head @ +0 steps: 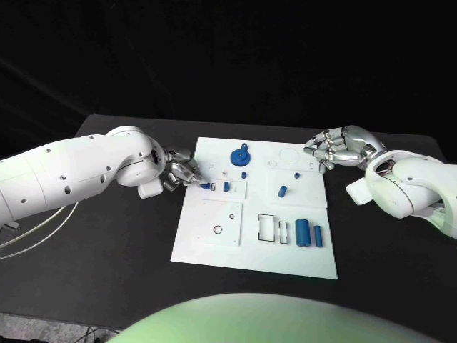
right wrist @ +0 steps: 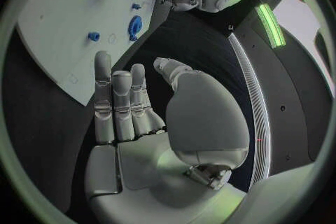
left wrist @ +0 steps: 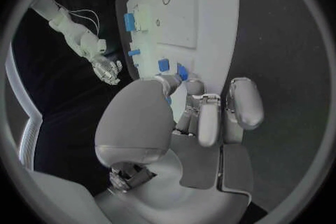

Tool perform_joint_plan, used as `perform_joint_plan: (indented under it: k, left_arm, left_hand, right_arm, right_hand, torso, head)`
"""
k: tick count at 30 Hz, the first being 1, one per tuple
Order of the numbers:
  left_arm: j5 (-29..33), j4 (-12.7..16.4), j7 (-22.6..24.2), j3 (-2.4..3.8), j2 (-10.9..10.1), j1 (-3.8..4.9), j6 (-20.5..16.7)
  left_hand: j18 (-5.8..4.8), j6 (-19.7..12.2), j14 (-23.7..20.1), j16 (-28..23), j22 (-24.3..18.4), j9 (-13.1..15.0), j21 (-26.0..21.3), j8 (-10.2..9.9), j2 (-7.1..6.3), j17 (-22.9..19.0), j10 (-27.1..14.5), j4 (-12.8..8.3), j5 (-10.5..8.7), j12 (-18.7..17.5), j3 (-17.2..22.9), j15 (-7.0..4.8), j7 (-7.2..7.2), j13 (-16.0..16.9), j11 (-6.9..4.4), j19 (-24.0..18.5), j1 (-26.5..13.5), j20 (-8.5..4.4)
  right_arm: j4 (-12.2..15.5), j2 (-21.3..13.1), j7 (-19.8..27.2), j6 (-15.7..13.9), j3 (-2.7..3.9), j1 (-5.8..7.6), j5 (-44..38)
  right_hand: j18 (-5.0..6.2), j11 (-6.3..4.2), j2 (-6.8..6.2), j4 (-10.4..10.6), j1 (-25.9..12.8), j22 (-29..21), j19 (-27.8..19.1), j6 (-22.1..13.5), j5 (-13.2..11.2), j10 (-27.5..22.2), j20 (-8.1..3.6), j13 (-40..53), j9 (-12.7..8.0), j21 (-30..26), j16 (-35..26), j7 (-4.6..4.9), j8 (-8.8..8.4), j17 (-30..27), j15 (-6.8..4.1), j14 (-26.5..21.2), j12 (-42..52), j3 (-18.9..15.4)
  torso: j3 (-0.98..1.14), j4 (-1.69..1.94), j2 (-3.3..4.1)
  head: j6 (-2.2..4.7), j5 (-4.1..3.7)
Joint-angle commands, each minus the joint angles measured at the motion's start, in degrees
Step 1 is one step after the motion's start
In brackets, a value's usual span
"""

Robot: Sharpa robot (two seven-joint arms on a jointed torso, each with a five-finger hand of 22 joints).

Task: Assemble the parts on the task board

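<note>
The white task board point(head: 213, 246) lies mid-table. My left hand point(head: 182, 172) is at the board's left edge, and its thumb and a finger pinch a small blue part point(head: 206, 186) just above the plate, beside a small slot point(head: 226, 187). In the left wrist view the same part point(left wrist: 181, 71) sits at the fingertips point(left wrist: 193, 87), with the other fingers loosely extended. My right hand point(head: 337, 146) hovers at the board's far right corner and holds nothing. Its fingers point(right wrist: 115, 101) are partly curled and the thumb stands apart.
On the board are a blue round knob point(head: 240, 156), a small blue peg point(head: 245, 174), another peg point(head: 282, 191), a blue cylinder point(head: 303, 230) and a blue block point(head: 317, 236) by rectangular cut-outs point(head: 267, 227). Black table point(head: 105, 250) surrounds the board.
</note>
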Motion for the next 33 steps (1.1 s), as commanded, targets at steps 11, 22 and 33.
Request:
perform_joint_plan:
  k: [11, 22, 33]
  left_arm:
    - [2.61, 0.63, 3.05, 0.05, -0.48, 0.73, -0.77]
    - [-2.40, 1.06, 2.75, 0.04, 0.54, 3.39, -0.52]
    - [-10.02, 2.83, -0.66, -0.44, 1.83, 4.85, -1.32]
  left_hand:
    - [-0.35, 0.63, 4.24, 0.29, 0.21, 0.77, 0.32, 0.49, -1.24, 10.96, 1.54, -11.58, 0.24, 0.28, 12.98, -0.46, -0.44, 0.88, -0.19, 0.28, -1.46, -0.15]
    - [-0.75, 4.13, 5.22, 1.57, 2.23, 2.96, 2.03, -0.34, -5.05, 12.92, 6.57, -14.62, 7.91, 2.35, 19.15, -1.33, -1.33, 6.77, -1.13, 1.37, -6.26, -0.84]
    - [-1.09, 5.60, 5.56, 2.06, 3.76, 4.66, 3.30, -0.86, -6.10, 13.69, 8.69, -15.95, 13.32, 3.12, 20.20, -1.90, -1.93, 9.34, -1.74, 2.25, -8.21, -1.37]
  right_arm:
    - [-0.03, 0.03, 0.25, 0.49, 0.02, -0.02, -0.19]
    - [-0.02, 0.08, 0.29, 0.34, 0.02, -0.02, -0.18]
    - [0.31, -0.03, 0.53, -0.14, 0.03, 0.09, -0.18]
  right_hand:
    - [0.73, -0.14, 0.02, 0.01, 0.46, -0.06, 0.49, 0.01, 0.32, 0.18, -0.06, -0.07, -0.06, -0.31, 0.21, -0.03, 0.24, -0.19, -0.01, 0.09, -0.13, 0.32]
    - [0.73, -0.14, 0.02, 0.01, 0.46, -0.06, 0.49, 0.01, 0.32, 0.18, -0.06, -0.07, -0.06, -0.31, 0.21, -0.03, 0.24, -0.19, -0.01, 0.09, -0.13, 0.32]
    - [0.73, -0.14, 0.01, 0.02, 0.43, -0.09, 0.51, -0.01, 0.33, 0.18, -0.06, -0.10, -0.07, -0.35, 0.14, -0.03, 0.24, -0.31, -0.01, 0.03, -0.13, 0.35]
  torso:
    - [0.01, 0.00, 0.02]
    - [0.05, 0.01, 0.00]
    - [0.10, -0.01, -0.05]
  head:
    - [0.00, -0.11]
    - [0.00, -0.02]
    - [0.00, 0.00]
